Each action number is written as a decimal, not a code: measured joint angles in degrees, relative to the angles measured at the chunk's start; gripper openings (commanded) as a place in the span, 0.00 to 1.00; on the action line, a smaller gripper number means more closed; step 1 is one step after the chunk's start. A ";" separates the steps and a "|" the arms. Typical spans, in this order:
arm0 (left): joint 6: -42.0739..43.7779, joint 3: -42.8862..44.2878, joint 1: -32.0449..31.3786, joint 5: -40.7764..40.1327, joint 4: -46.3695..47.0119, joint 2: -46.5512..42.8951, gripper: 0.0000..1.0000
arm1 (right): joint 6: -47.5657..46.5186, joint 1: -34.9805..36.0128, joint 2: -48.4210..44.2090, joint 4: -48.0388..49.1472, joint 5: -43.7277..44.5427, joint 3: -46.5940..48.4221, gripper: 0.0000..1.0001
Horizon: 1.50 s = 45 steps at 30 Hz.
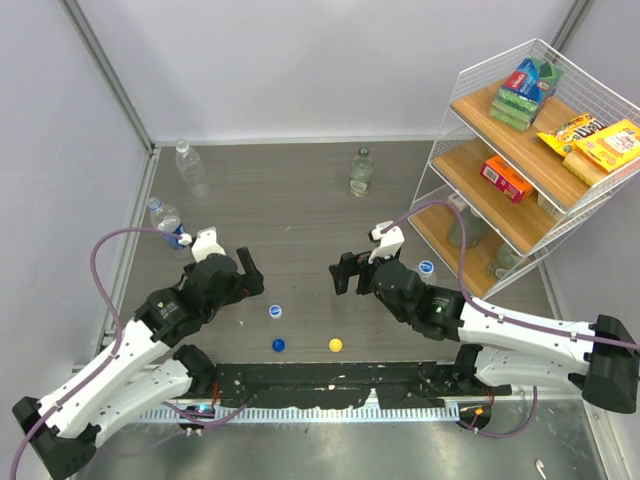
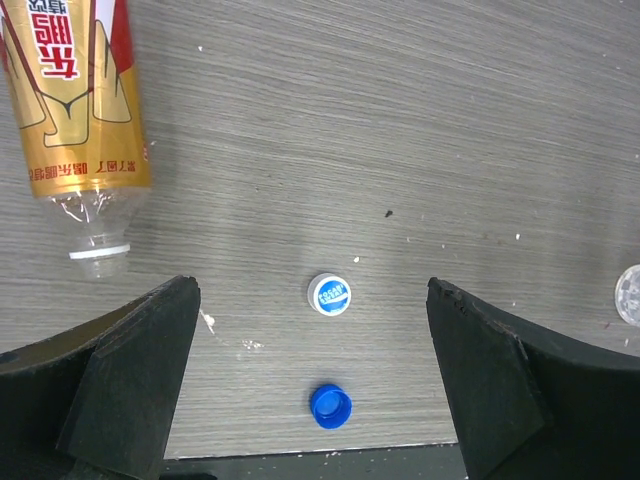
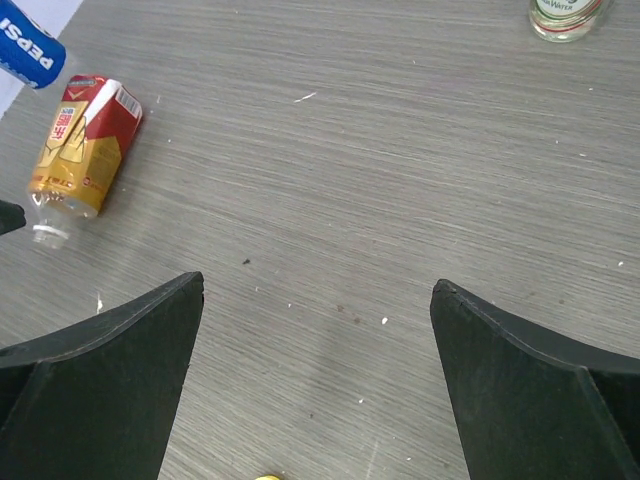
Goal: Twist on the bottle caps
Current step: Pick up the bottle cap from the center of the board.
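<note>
The left tool stands wide and grips nothing. Framed between its fingers, a white cap with a blue middle and, closer to the arm, a dark blue cap lie on the grey bench. An amber bottle with a red label lies on its side nearby, neck uncapped. The right tool, equally wide and empty, hangs over the bench. A yellow cap lies near the dark blue cap.
</note>
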 measured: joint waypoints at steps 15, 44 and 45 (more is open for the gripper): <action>1.33 7.06 0.00 -3.43 0.15 10.23 1.00 | -3.93 0.00 1.86 -1.01 -0.26 0.79 1.00; -6.84 3.56 1.53 -3.10 -6.47 7.89 1.00 | -10.84 2.16 14.01 -11.23 -16.41 4.85 0.88; -6.88 3.54 1.53 -2.86 -6.27 7.89 1.00 | -10.51 3.28 16.11 -12.48 -16.81 5.95 0.82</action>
